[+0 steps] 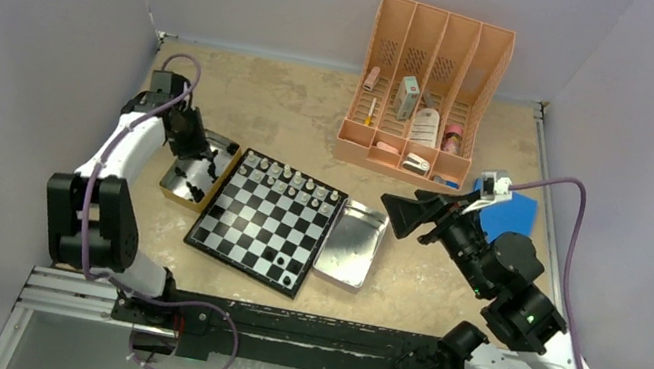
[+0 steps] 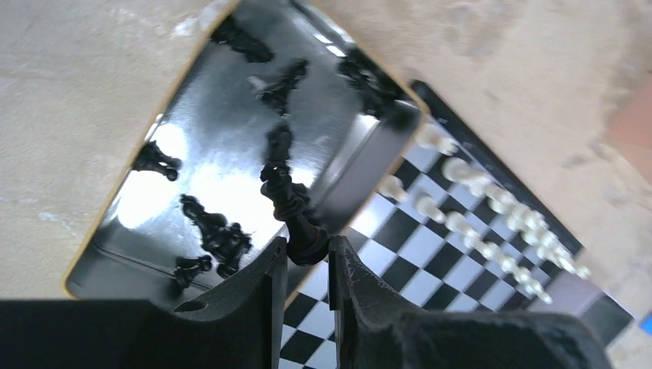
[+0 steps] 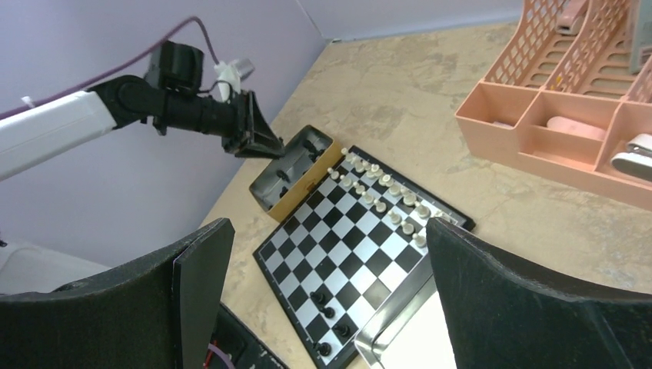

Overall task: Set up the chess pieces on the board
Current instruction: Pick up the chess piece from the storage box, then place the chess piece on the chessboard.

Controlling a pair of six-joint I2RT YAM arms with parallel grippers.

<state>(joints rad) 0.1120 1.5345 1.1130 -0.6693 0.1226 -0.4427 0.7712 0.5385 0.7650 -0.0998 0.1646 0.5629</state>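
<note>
My left gripper is shut on the base of a black chess piece. It holds the piece above the edge of a shiny tin where several other black pieces lie. The tin sits against the board's left side, with the left gripper over it. The board carries silvery-white pieces along its far rows and several black pieces near its front right corner. My right gripper is open and empty, raised to the right of the board.
A plain silver tray lies against the board's right edge. A peach desk organiser with small items stands at the back right. A blue object lies behind the right arm. Walls close in on both sides.
</note>
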